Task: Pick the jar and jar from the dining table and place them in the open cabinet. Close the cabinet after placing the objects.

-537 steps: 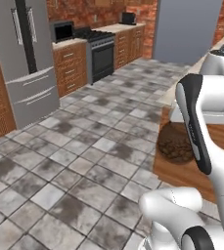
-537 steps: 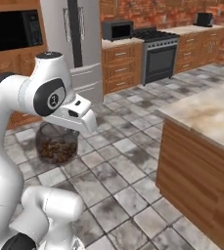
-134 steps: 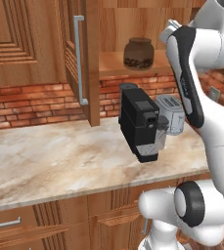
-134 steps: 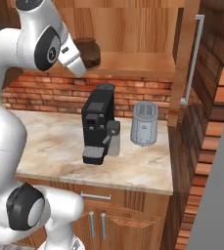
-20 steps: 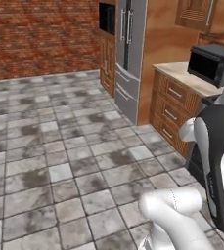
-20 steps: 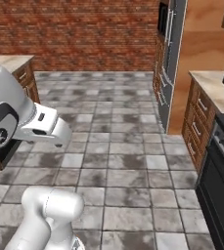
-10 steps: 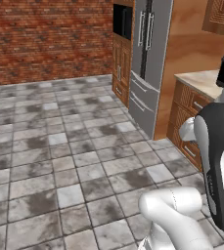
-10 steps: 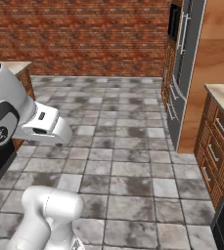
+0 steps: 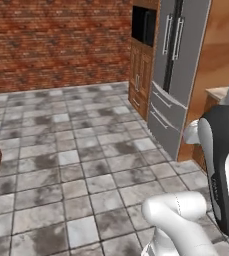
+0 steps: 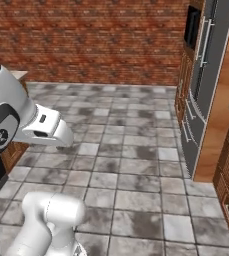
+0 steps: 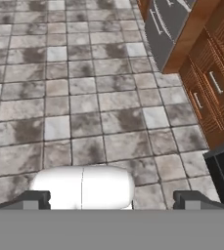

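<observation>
A red brick wall (image 9: 56, 40) spans twelve o'clock above a grey mottled stone-tile floor (image 9: 81, 165). A tall steel double-door refrigerator (image 9: 173, 75) is set at two o'clock. The two-finger gripper (image 11: 111, 199) is held spread wide, pinching nothing, presumably kept tucked for driving. No jars, dining table or open cabinet can be placed here.

Mottled grey stone floor tiles (image 9: 86, 165), matt with dark grout. Rough red brick wall (image 10: 96, 40). Brushed grey metal fridge (image 9: 178, 65) with silver bar handles. Warm brown wood drawer units (image 11: 209, 93), smooth, lightly sheened. Glossy white plastic-looking arm shell (image 10: 16, 115); dark finger tips (image 11: 33, 199), possibly matt rubber
</observation>
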Robot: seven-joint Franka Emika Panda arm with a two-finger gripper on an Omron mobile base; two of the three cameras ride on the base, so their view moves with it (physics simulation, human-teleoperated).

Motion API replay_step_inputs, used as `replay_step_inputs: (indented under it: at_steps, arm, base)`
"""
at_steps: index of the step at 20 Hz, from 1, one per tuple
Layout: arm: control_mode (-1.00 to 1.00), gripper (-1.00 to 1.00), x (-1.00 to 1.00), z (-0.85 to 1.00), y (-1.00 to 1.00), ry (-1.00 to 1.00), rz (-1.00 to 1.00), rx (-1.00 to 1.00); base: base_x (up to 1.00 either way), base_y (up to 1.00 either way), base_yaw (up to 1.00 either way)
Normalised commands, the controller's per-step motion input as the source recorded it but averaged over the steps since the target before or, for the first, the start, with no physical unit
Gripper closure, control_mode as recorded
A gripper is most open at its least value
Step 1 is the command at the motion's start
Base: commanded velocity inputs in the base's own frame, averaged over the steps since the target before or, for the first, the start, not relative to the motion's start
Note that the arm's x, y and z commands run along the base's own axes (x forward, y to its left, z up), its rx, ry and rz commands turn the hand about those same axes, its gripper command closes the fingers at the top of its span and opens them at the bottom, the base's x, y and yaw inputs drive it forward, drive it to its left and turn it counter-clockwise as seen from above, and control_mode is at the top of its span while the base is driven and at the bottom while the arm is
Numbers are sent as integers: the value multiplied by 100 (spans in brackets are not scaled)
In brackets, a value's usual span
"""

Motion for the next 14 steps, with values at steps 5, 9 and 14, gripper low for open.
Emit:
replay_step_inputs:
  at_steps: [5, 9, 14]
  arm:
    - [100, -100, 0, 0, 0, 0, 0, 0]
    - [100, -100, 0, 0, 0, 0, 0, 0]
    - [100, -100, 0, 0, 0, 0, 0, 0]
  base:
    - [83, 0, 7]
    - [83, 0, 6]
    - [84, 0, 6]
